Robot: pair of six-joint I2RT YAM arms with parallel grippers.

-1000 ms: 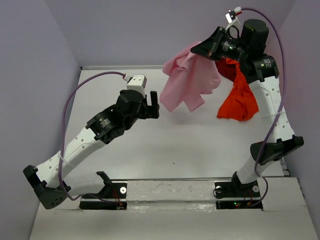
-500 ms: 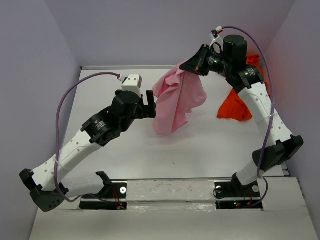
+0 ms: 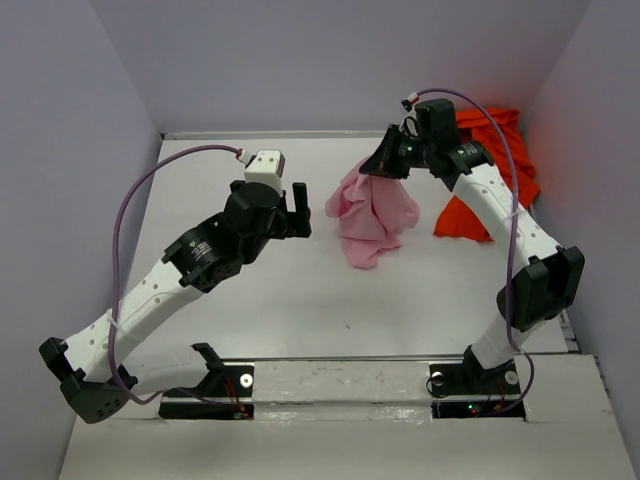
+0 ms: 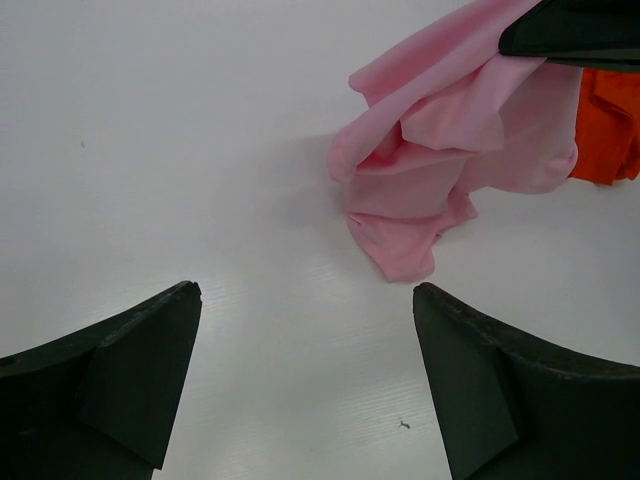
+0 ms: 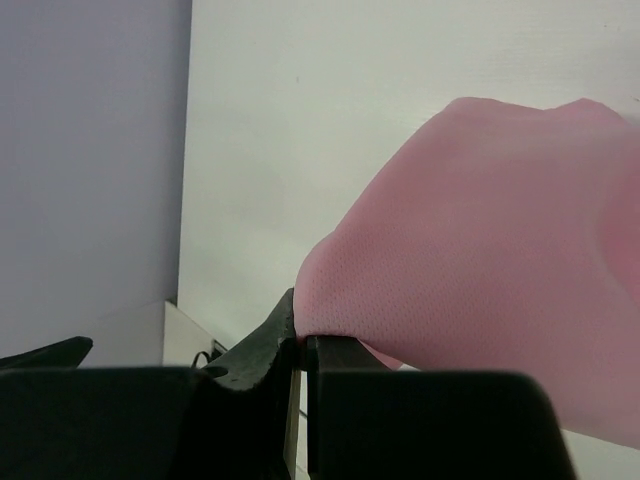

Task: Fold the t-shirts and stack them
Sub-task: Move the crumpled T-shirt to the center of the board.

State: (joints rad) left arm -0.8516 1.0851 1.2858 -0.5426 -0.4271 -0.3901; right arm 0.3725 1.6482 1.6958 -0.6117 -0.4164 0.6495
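Pink t-shirt lowered to table, right pincer clenched on its top, left pincer released

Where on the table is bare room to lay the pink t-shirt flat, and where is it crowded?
The widest bare patch is the near middle of the table, in front of the pink t-shirt. The far left corner, behind the left gripper, is also bare. The far right is crowded: the orange-red t-shirt lies there.
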